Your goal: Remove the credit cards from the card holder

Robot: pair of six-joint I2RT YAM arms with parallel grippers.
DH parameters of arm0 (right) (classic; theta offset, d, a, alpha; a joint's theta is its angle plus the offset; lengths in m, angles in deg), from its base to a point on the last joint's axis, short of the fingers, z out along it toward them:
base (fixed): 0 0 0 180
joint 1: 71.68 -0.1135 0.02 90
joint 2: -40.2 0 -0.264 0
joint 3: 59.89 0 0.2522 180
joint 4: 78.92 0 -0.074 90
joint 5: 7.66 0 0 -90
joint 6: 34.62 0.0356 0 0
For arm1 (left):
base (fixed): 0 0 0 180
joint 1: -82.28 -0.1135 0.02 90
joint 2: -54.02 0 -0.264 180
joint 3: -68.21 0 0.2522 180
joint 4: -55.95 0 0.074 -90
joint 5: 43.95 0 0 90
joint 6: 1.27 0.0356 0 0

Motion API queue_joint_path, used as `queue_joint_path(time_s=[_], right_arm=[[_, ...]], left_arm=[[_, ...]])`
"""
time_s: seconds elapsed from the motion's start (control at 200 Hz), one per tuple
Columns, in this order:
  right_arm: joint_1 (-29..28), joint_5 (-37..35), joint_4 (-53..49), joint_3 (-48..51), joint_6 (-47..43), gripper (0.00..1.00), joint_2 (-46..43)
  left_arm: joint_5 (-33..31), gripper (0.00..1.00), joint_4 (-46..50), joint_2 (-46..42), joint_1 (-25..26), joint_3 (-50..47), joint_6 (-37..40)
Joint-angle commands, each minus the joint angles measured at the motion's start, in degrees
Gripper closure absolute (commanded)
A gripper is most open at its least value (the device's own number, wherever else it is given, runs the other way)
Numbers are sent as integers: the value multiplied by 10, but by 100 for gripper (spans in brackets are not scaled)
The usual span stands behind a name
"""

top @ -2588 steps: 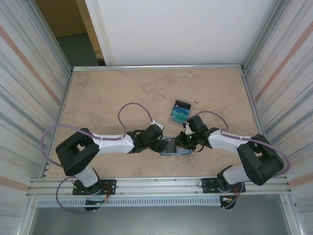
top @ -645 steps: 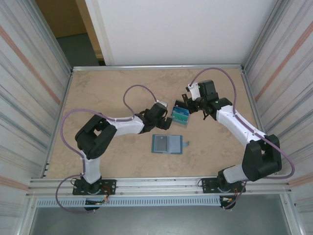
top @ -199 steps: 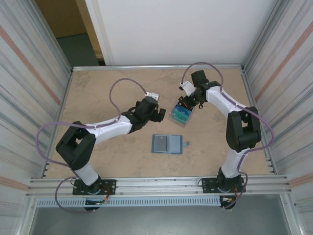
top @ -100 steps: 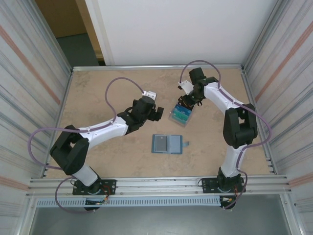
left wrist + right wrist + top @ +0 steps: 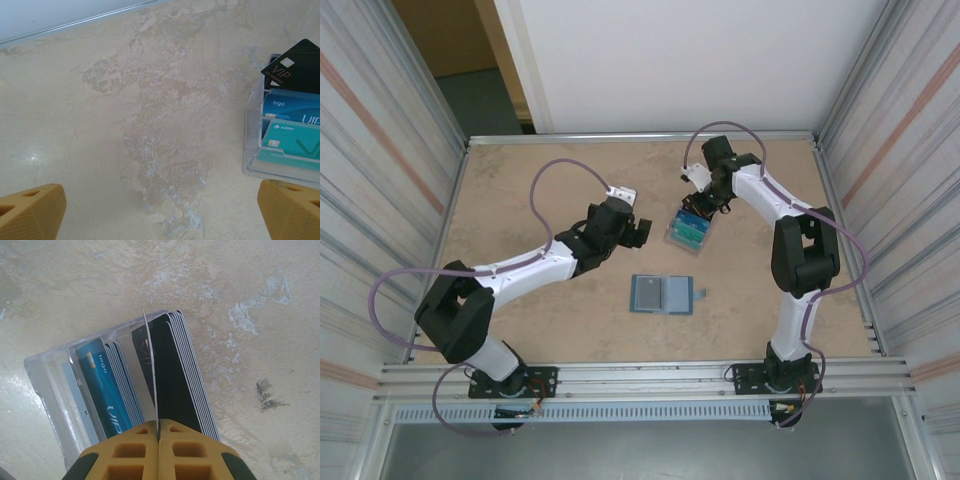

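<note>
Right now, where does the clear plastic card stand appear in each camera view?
Top external: the clear stand is right of centre, just beyond the blue wallet.
Left wrist: at the right edge, card faces toward the camera.
Right wrist: left of centre, seen from above.
Shared landmark: the blue cards in its middle row.

Left wrist view: the frame's right edge cuts off the clear stand [image 5: 251, 145] and its black card [image 5: 295, 65]; the bottom edge crops the left gripper [image 5: 160, 210] to two tips. Right wrist view: the pinched card [image 5: 150, 365] in the right gripper [image 5: 158, 437] stands edge-on, face unseen. From above, a speck [image 5: 703, 293] beside the card holder [image 5: 662, 295] is too small to identify.
</note>
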Motion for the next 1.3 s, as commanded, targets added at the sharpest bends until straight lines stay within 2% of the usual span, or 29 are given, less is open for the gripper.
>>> queue_joint_path(time_s=[0.0,0.591,0.987,1.298], right_arm=[[-4,1,-28,-11,-5,100,-16],[-3,-26,-66,-44,-18,100,-24],[-3,-49,-102,-63,-30,100,14],[-5,-38,-111,-90,-37,100,56]], left_arm=[[-19,1,6,-26,-6,-9,6],[-13,1,-3,-29,-5,-13,1],[-12,1,-3,-26,-5,-10,2],[-15,1,-2,-28,-5,-11,2]])
